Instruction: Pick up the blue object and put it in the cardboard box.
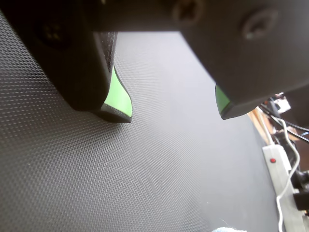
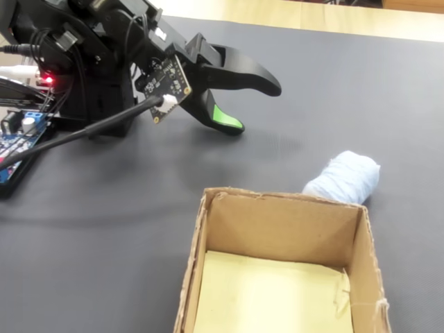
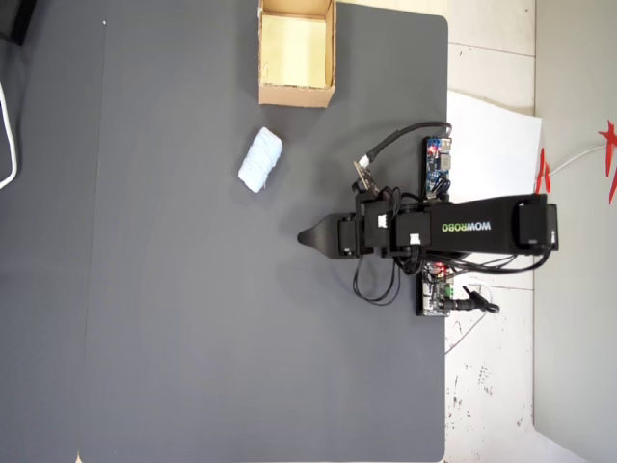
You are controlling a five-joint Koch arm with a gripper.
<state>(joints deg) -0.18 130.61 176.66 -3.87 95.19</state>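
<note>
The blue object [image 2: 343,177] is a pale light-blue soft bundle lying on the dark mat just behind the cardboard box [image 2: 277,225], which is brown with a yellowish-tan floor and nothing inside. From above, the blue object [image 3: 260,160] lies below the box [image 3: 297,95], apart from it. My gripper [image 2: 255,109] hovers low over the mat, left of the bundle and well short of it. In the wrist view the gripper [image 1: 172,113] is open, its green-padded fingers wide apart with only mat between them. A sliver of the blue object [image 1: 227,229] shows at the bottom edge. Overhead, the gripper [image 3: 307,237] points left.
A dark grey mat [image 3: 193,289] covers the table. Circuit boards [image 3: 439,164] and cables sit by the arm's base at the mat's right edge. White paper [image 3: 496,145] lies beyond them. A power strip [image 1: 277,183] shows at the right of the wrist view.
</note>
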